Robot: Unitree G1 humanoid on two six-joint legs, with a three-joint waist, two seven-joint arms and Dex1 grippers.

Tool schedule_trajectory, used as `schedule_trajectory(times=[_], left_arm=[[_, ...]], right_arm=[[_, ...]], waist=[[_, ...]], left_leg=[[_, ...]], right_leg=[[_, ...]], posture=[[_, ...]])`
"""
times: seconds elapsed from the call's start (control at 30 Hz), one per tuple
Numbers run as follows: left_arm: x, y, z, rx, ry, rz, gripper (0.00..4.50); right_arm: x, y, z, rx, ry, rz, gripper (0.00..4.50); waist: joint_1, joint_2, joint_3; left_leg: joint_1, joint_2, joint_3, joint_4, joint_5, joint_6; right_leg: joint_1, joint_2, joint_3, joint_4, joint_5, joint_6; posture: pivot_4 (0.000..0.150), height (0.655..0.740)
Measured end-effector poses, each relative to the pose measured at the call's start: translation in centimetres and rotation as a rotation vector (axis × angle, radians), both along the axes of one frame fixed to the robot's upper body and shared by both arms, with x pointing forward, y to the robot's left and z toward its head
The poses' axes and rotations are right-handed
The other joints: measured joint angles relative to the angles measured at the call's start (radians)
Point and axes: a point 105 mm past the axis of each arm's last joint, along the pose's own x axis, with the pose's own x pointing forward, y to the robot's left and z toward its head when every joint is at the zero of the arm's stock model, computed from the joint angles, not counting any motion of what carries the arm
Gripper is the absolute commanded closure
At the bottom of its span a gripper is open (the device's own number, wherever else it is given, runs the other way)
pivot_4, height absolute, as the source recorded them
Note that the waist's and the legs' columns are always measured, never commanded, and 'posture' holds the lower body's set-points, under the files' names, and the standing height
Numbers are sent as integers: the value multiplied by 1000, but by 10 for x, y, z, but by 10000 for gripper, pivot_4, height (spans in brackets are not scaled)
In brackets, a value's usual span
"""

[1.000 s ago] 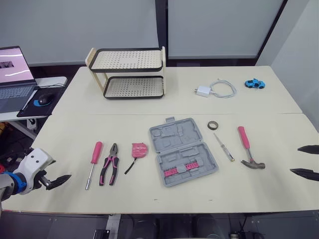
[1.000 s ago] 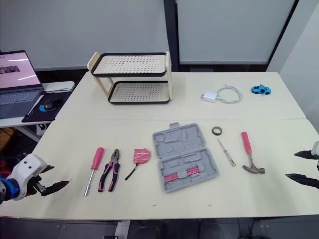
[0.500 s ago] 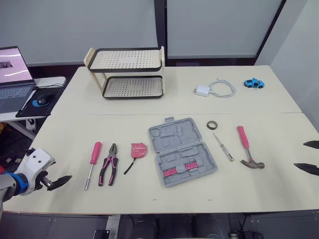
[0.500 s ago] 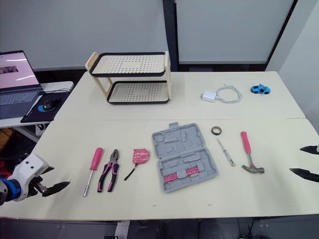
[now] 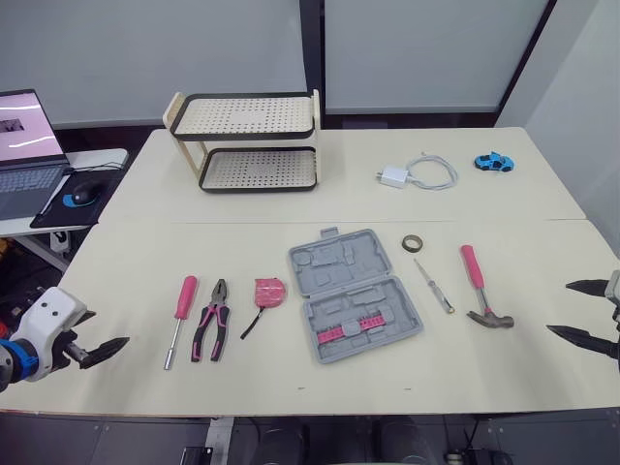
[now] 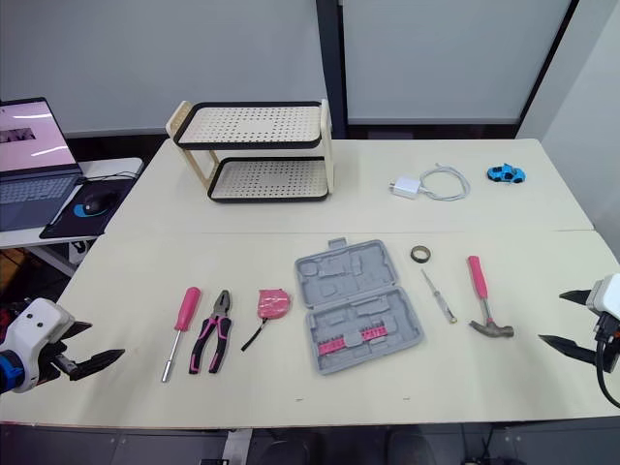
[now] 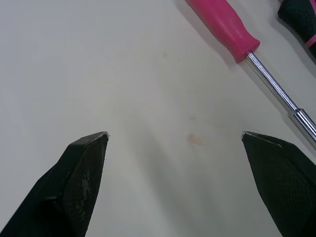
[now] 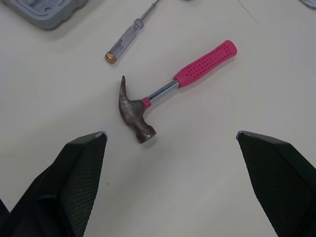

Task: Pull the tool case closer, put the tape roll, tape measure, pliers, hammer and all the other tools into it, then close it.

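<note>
The grey tool case [image 5: 355,294] lies open at centre frame on the table [image 5: 291,387]. A pink screwdriver [image 5: 179,318], pliers [image 5: 212,319] and tape measure [image 5: 270,292] lie to its left; tape roll [image 5: 414,242], slim screwdriver [image 5: 435,285] and hammer [image 5: 481,288] to its right. The left gripper [image 7: 175,133], lower left, and right gripper [image 5: 559,307], right edge, hover spread and empty.

My left gripper [image 7: 175,136] has backed off toward 9 o'clock. My right gripper [image 5: 559,308] has also edged toward 9 o'clock, nearer the hammer [image 5: 474,268].
</note>
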Motion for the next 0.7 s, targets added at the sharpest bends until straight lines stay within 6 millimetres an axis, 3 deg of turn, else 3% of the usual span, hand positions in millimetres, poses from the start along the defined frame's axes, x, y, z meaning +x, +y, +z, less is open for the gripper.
schedule_trajectory(times=[0.2, 0.43, 0.57, 0.7], left_arm=[[-9, 2, -9, -4, 21, 41, 72], [-4, -7, 7, -74, -52, 54, 72], [-1, -40, 8, -153, -69, -11, 72], [14, -120, 10, -295, -108, -184, 72]], right_arm=[[-1, -1, 0, 16, -10, -30, 0], [2, -2, 6, 86, -16, -62, 0], [5, 9, 14, 113, -27, -37, 0], [16, 56, 28, 132, -56, 94, 0]], waist=[[0, 0, 0], [0, 0, 0], [0, 0, 0], [2, 0, 0]], left_leg=[[0, 0, 0, 0, 0, 0], [0, 0, 0, 0, 0, 0], [-1, 1, 0, 0, 0, 0], [-2, 1, -2, 1, 0, 0]], right_leg=[[0, 0, 0, 0, 0, 0], [0, 0, 0, 0, 0, 0], [0, 0, 0, 0, 0, 0], [1, 0, -1, 0, 1, -1]], posture=[[1500, 7400], [1500, 7400], [1500, 7400], [1500, 7400]])
